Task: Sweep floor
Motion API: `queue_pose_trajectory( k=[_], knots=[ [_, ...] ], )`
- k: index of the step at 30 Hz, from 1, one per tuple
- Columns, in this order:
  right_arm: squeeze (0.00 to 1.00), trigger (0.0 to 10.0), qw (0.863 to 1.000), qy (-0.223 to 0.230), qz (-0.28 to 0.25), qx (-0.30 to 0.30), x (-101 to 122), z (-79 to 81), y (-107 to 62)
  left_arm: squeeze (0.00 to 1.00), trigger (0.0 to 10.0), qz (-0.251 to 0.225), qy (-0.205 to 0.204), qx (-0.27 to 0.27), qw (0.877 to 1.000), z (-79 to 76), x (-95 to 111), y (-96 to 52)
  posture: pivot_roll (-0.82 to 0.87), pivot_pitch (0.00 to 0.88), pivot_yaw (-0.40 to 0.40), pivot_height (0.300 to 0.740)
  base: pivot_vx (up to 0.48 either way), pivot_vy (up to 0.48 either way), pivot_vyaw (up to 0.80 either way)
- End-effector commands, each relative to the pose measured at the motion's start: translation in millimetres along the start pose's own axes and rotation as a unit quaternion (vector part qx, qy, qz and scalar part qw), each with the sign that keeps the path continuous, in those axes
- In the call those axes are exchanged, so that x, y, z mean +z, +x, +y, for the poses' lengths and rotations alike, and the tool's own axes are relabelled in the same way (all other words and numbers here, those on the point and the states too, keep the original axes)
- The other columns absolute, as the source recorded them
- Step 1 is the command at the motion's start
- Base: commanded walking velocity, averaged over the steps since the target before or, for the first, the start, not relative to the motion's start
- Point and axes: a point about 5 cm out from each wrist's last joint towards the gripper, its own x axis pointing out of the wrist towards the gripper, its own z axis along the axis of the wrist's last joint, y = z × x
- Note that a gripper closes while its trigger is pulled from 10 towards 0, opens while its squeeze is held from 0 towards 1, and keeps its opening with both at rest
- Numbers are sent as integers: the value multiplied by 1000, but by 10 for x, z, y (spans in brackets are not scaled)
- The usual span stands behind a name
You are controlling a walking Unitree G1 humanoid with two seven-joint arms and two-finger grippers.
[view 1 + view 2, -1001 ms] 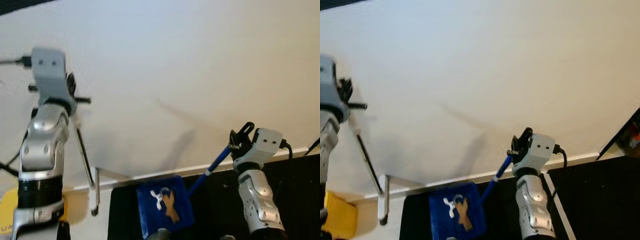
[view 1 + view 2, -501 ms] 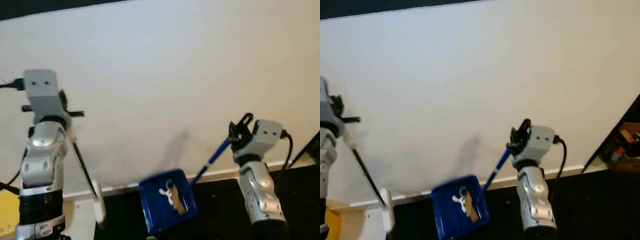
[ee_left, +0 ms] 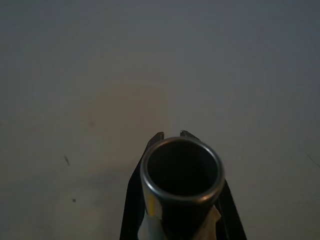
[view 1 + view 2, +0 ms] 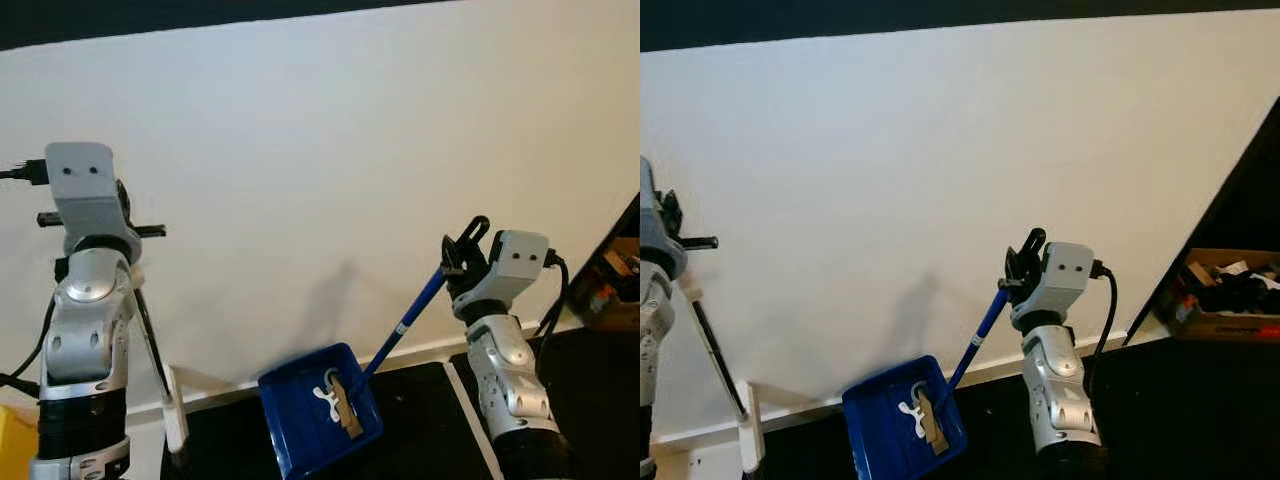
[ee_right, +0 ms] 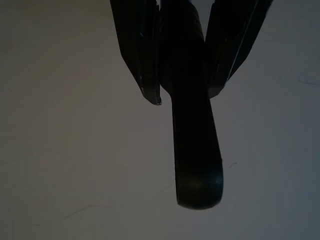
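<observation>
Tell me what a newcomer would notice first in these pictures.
First, the blue dustpan low in the middle against the white wall, with scraps in it, held by its long handle in the right tool. On the left, the left tool grips a broom whose white head hangs near the baseboard.

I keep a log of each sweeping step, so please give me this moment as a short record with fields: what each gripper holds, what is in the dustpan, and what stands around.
left gripper: shut on the broom handle, broom head low by the baseboard
right gripper: shut on the dustpan handle
dustpan: blue, tilted, in front of the wall
dustpan contents: a white piece and a brown piece
wall: white, with a white baseboard
floor: dark
far right: cardboard box with items inside
</observation>
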Motion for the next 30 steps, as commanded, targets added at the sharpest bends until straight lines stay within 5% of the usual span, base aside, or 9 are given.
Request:
queue_pose_trajectory(
  k=[1, 10, 18, 30],
  knots=[
    [0, 10000, 1000, 11, -9, 8, 26, 43, -5, 0, 10000, -23, 3, 0, 1000, -38, 65, 10, 19, 102, 51, 740, 0, 0, 0],
    [0, 10000, 1000, 15, -7, 11, -7, 80, -16, 0, 10000, -21, -2, -21, 1000, -183, 53, 31, 16, 93, 66, 740, 0, -27, 0],
    [0, 10000, 1000, 22, -7, 11, -22, 109, 1, 0, 10000, 40, -93, -77, 992, -486, -82, -77, 13, 77, 77, 740, 0, 0, 0],
    [0, 10000, 1000, 26, 0, 8, -69, 99, 0, 0, 10000, 30, -90, -104, 990, -612, -63, -93, 12, 57, 84, 740, 0, 0, -64]
  ],
)
